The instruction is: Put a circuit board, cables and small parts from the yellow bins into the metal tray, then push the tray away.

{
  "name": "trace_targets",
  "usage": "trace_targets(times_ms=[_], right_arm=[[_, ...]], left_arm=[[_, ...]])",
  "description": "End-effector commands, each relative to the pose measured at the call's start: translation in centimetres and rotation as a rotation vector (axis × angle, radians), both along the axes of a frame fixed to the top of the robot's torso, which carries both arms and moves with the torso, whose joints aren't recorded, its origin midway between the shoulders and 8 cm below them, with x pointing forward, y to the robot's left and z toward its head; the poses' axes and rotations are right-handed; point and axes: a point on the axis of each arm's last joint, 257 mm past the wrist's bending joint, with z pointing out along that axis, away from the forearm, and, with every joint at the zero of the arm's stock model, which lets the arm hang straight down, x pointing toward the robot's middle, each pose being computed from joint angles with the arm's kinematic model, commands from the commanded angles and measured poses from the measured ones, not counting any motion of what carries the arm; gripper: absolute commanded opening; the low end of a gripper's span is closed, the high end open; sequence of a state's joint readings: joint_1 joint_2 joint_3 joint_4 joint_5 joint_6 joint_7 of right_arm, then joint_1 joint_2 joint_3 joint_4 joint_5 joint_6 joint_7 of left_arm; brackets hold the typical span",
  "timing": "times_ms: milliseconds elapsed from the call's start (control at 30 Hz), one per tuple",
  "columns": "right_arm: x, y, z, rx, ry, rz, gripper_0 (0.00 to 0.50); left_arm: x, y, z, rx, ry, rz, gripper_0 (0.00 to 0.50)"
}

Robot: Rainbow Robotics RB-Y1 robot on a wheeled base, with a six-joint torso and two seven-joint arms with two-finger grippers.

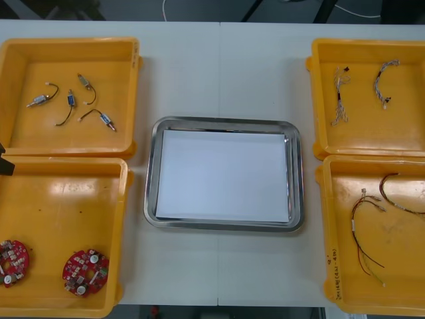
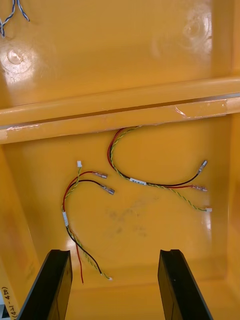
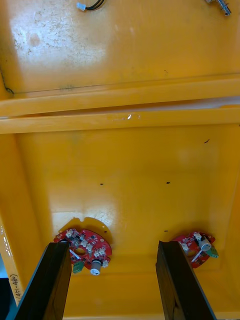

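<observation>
Light table [image 1: 219, 66], seen from above the arms. Tray [image 1: 151, 174] sits at the middle: shiny metal rim, white inside, bare.

Far left bin [image 1: 40, 136], yellow like the other three: four small parts [image 1: 71, 102], each with a short dark lead, scattered apart over the middle. Near left bin [image 1: 60, 199]: two round red boards [image 1: 85, 271] at the near edge, one in the outer corner, the other towards the inner one, not touching.

Far right bin [image 1: 362, 133]: two blue-white cables [image 1: 383, 83], side by side, apart. Near right bin [image 1: 345, 279]: two red-yellow cables [image 1: 362, 232], black strands in them too, lying loose on the floor, close but separate.

Left gripper [image 3: 112, 247] hangs over the near left bin, fingers [image 3: 50, 285] spread wide, released, nothing between them. One board lies by each fingertip, flat on the bin floor.

Right gripper [image 2: 114, 255] hangs over the near right bin, its fingers likewise apart and holding nothing. Both cables lie on the floor beyond the fingertips, untouched. The double wall between this bin and the far right bin runs just past them.
</observation>
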State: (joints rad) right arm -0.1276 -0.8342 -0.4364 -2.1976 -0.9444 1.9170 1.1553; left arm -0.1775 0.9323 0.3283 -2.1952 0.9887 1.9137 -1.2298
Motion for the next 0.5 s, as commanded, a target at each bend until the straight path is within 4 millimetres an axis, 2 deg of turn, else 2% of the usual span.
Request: trace_targets(times_ms=[33,500], right_arm=[[-0.29,-0.46,0.22,0.012,-0.009,-0.017,0.500],[-0.29,-0.46,0.22,0.012,-0.009,-0.017,0.500]], left_arm=[[-0.25,0.33,0.51,0.040,-0.018,-0.059,0.500],[-0.25,0.33,0.51,0.040,-0.018,-0.059,0.500]])
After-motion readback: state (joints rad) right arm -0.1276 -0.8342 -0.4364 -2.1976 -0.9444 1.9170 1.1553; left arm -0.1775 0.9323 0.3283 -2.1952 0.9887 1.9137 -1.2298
